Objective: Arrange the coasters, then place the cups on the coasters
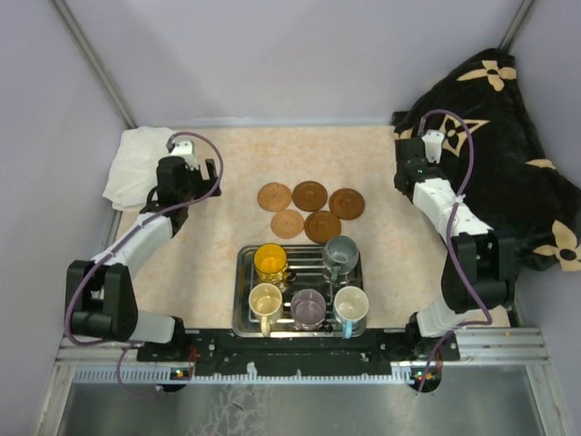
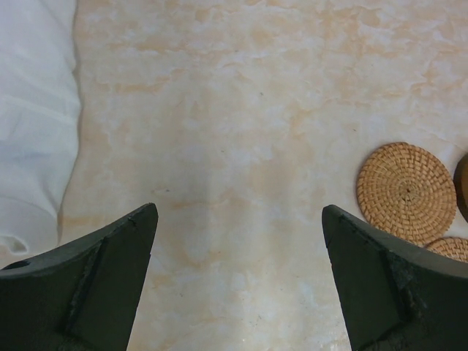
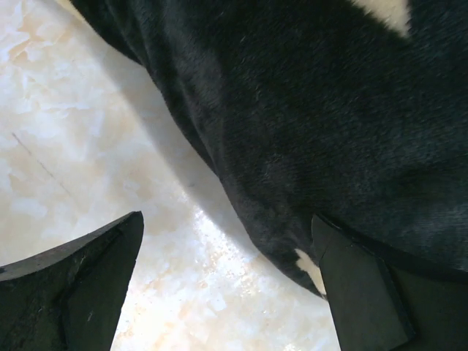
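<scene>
Several round woven coasters (image 1: 310,194) lie clustered on the table beyond the steel tray (image 1: 243,277); a tan one (image 2: 406,191) shows at the right of the left wrist view. In the tray stand several cups: yellow (image 1: 270,262), grey-green (image 1: 340,254), cream (image 1: 265,302), purple (image 1: 308,309), and white with a blue handle (image 1: 350,306). My left gripper (image 1: 201,173) (image 2: 240,219) hangs open over bare table, left of the coasters. My right gripper (image 1: 408,163) (image 3: 227,219) is open at the far right, its right finger above the black blanket's edge. Neither holds anything.
A white cloth (image 1: 136,163) (image 2: 33,131) lies bunched at the table's far left corner. A black blanket with cream flower marks (image 1: 508,154) (image 3: 329,110) covers the far right side. Grey walls enclose the table at the back and sides.
</scene>
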Tool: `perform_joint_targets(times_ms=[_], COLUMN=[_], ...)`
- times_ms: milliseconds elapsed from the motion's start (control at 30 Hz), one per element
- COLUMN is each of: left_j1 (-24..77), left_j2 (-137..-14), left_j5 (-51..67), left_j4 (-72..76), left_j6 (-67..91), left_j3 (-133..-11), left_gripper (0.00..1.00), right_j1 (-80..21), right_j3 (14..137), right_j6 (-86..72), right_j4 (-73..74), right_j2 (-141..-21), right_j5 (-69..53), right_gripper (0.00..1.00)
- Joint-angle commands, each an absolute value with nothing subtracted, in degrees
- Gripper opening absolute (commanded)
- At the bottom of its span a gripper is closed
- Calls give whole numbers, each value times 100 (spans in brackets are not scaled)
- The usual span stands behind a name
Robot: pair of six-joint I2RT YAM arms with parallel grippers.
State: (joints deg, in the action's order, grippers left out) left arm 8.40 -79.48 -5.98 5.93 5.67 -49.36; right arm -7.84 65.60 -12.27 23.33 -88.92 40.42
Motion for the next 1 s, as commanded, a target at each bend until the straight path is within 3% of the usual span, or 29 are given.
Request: perform_joint_targets(times_ms=[0, 167, 367, 633, 967], left_j1=[1053, 1214, 1328, 1410, 1780], left_j2=[-8155, -8405, -8574, -8608, -8807], left_j5=[-311, -213, -112, -241, -436], left_j4=[784, 742, 724, 737, 912], left_j6=[442, 402, 423, 420, 467], left_j3=[-5180, -5404, -5542, -5589, -5680], left_gripper=[100, 100, 100, 100, 100], right_j1=[-855, -1003, -1101, -1125, -1143], right_j3=[7115, 7215, 8328, 7653, 7199], right_j6=[-1344, -1389, -1599, -1710, -1499], right_j4=[3035, 3171, 4629, 3071, 2110], right_j2=[-9117, -9087, -10231, -9243, -9009], right_j5=[4486, 4832, 5024, 3467, 2070], right_gripper=[99, 99, 99, 99, 99])
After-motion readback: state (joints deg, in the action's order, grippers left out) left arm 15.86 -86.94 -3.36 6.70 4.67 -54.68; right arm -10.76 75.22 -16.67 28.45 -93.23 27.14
